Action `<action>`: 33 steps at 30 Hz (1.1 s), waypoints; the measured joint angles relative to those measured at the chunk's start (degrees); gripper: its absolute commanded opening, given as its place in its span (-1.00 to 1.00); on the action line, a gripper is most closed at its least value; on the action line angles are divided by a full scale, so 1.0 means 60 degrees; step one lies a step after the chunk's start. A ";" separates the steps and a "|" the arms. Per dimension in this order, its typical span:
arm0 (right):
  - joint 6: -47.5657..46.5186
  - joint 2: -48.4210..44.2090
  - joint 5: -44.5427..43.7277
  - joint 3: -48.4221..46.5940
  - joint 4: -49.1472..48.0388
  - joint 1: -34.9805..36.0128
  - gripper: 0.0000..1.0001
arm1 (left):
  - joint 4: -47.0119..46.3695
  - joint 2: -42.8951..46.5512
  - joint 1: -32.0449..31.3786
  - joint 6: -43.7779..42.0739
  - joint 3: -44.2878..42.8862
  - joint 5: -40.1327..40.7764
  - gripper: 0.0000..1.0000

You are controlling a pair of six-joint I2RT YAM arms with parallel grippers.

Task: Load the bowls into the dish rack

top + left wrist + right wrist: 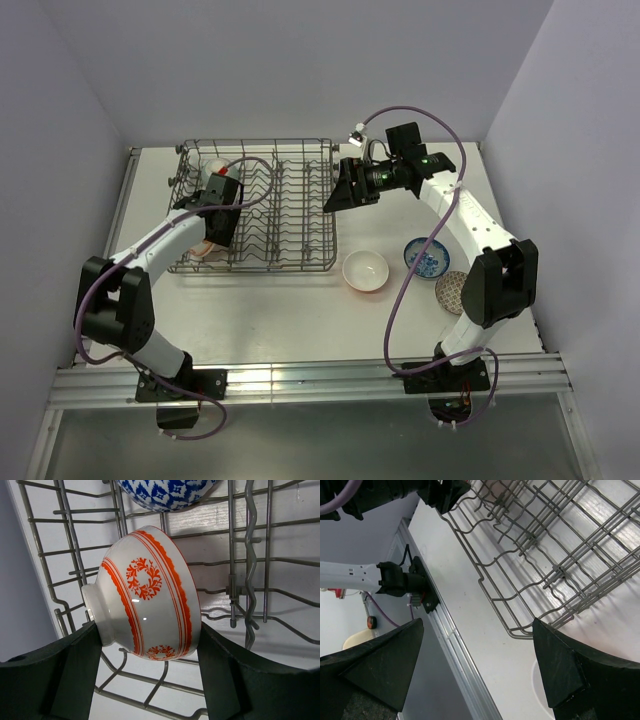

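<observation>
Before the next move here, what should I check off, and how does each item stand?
1. Left gripper clamps the red-orange patterned bowl, foot to rim: ok.
2. Bowl above the dish rack wires: ok.
3. Gap to the blue-white bowl in the rack: cannot tell.
4. Right gripper open, empty: ok.
5. All bowls racked: not ok; white bowl is on the table.

A flat white tabletop [300,325] sits between plain pale grey walls [300,60]. A ribbed silver aluminium rail [320,382] runs along its near edge, and a thinner metal strip [121,200] down its left side. Beyond the table's edge, lower down, there's a blurred pale yellow round object [359,641] near a small orange-and-black item [371,622].
</observation>
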State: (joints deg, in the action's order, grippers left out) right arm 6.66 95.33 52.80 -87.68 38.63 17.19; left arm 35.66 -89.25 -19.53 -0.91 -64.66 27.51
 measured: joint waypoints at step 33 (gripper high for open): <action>-0.0098 0.0000 0.0000 -0.0004 0.0178 -0.0062 0.96 | 0.0237 -0.0492 -0.0066 0.0015 -0.0408 -0.0510 0.94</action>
State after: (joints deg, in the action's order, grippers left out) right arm 6.07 95.33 52.80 -87.70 39.70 16.82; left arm 37.08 -92.20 -19.92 -0.82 -67.11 24.45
